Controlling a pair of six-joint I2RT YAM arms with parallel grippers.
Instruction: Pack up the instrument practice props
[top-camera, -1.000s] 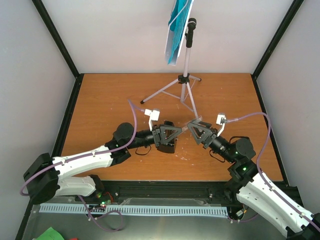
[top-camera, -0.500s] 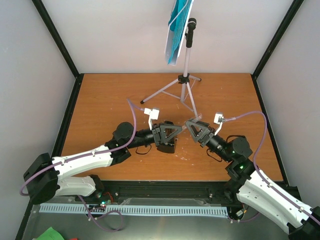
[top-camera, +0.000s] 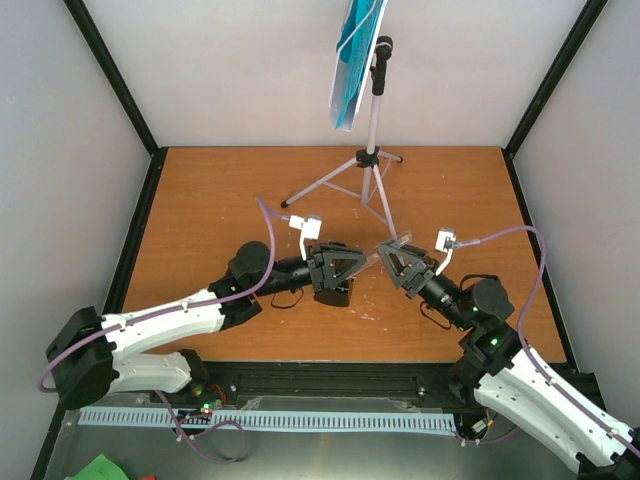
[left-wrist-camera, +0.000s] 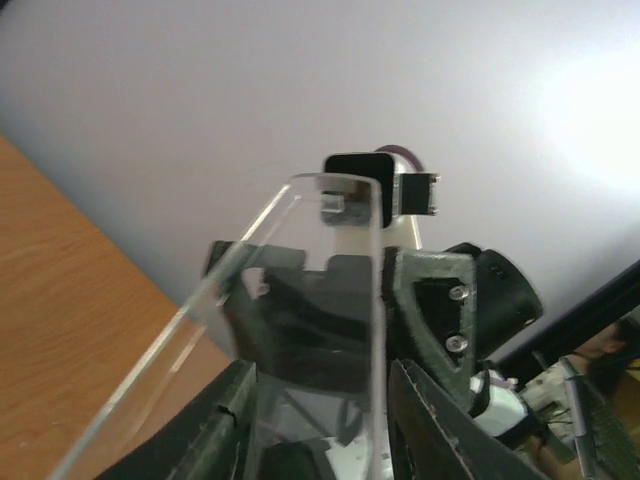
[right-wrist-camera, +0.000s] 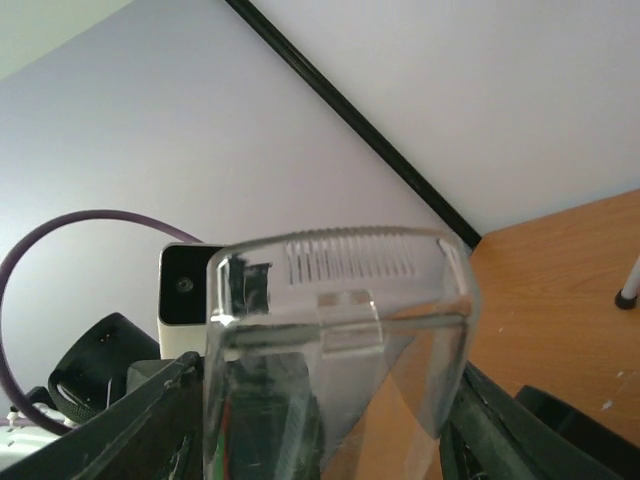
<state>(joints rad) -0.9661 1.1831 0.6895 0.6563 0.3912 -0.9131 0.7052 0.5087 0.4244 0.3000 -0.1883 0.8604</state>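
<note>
Squarely mid-tabletop, the left gripper (top-camera: 357, 262) and right gripper (top-camera: 386, 250) meet tip to tip on one clear plastic piece (top-camera: 371, 256), in front of the music stand (top-camera: 375, 110) at the middle of the far edge.

From above, the piece is only a pale translucent strip over the orange wood-grain tabletop (top-camera: 200, 200). The grey stand's thin tripod legs splay on the wood, and the cyan sheet-music pages (top-camera: 352, 50) lean on its tray. The left wrist view shows the piece as a smooth, bent sheet between open dark fingers (left-wrist-camera: 225, 440), with the other gripper behind it. The right wrist view alone shows a ribbed band near its rounded top edge, where that arm's fingers (right-wrist-camera: 480, 420) press its sides.
</note>
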